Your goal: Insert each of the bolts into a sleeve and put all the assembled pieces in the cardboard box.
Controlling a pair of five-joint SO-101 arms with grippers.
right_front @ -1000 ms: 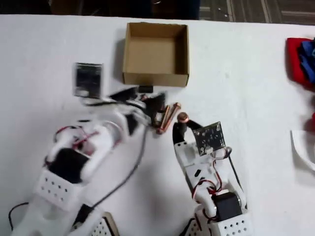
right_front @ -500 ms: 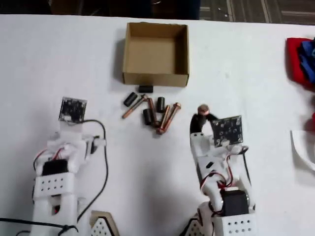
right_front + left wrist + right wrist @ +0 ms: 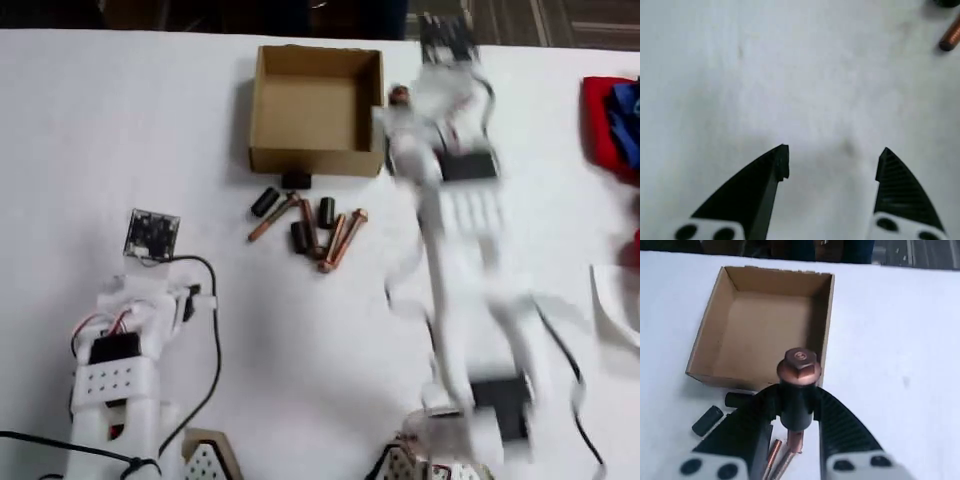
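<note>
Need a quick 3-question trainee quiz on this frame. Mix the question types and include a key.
1. True or false: the cardboard box already holds an assembled piece.
2. What is in the right gripper?
A) a bolt seated in a sleeve
B) a bolt with no sleeve on it
C) nothing
3. Fill in: the left gripper hangs over bare table with its jaws ____.

Key: 1 false; 2 A; 3 open.
</note>
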